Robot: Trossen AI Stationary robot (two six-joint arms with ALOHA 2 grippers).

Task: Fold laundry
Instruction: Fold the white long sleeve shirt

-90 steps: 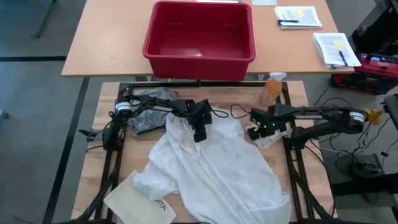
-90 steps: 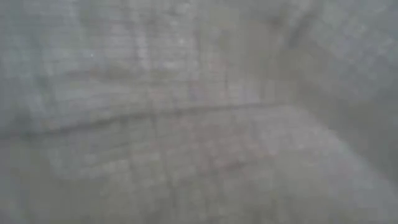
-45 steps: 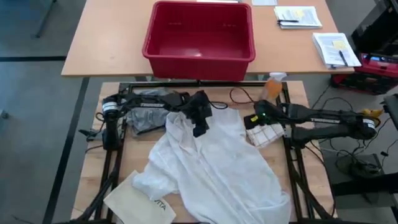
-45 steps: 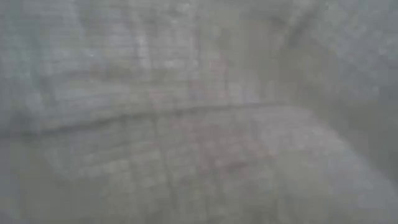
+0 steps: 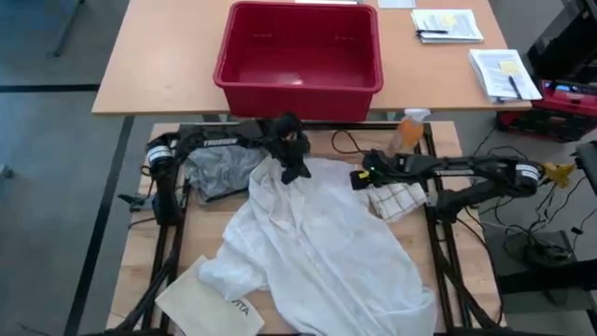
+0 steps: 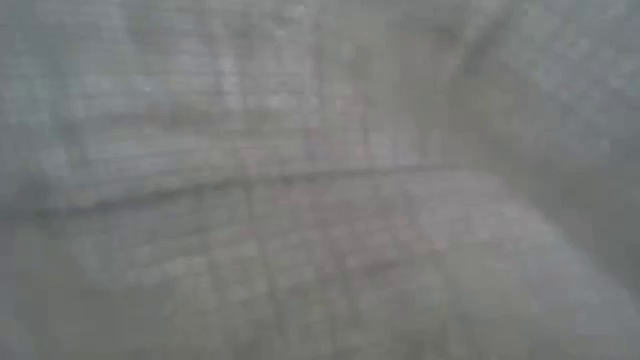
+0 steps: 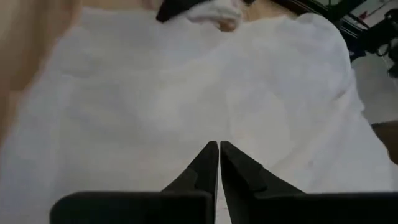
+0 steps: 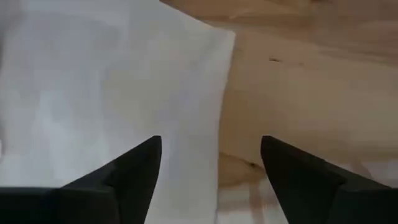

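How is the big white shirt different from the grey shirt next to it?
The white shirt is far bigger than the grey shirt. It lies spread out across the table, while the grey shirt sits bunched in a small heap near the left edge. The left tool, fingers shut, is at the white shirt's top edge; no tool is on the grey shirt. Both are soft, rumpled and not yet folded.

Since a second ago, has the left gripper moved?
Yes. The left gripper has pulled back toward the red bin, shut but empty, above the white shirt.
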